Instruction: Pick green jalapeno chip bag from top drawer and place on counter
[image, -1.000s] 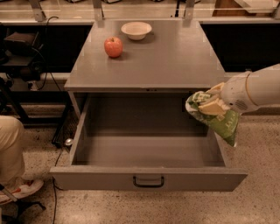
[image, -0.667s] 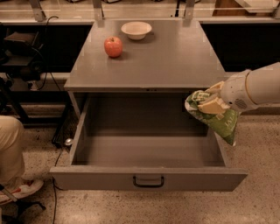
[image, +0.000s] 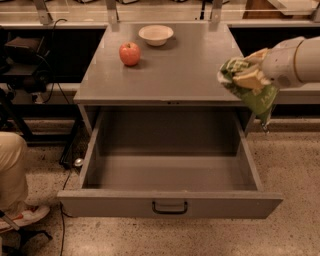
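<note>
Crinkly bag (image: 259, 98) in gripper (image: 248, 76), counter (image: 180, 70) corner

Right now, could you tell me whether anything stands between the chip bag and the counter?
Nothing visible does. The gripper holds the green jalapeno chip bag beside the counter's right edge; the apple and bowl sit far off, back left.

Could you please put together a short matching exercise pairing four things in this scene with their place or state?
1. red apple
2. white bowl
3. green jalapeno chip bag
4. top drawer

A. pulled open
B. near the counter's far edge
C. held in the gripper, in the air at the counter's front right corner
D. on the counter, left of centre

Pairs: 1-D, 2-B, 3-C, 4-A
</note>
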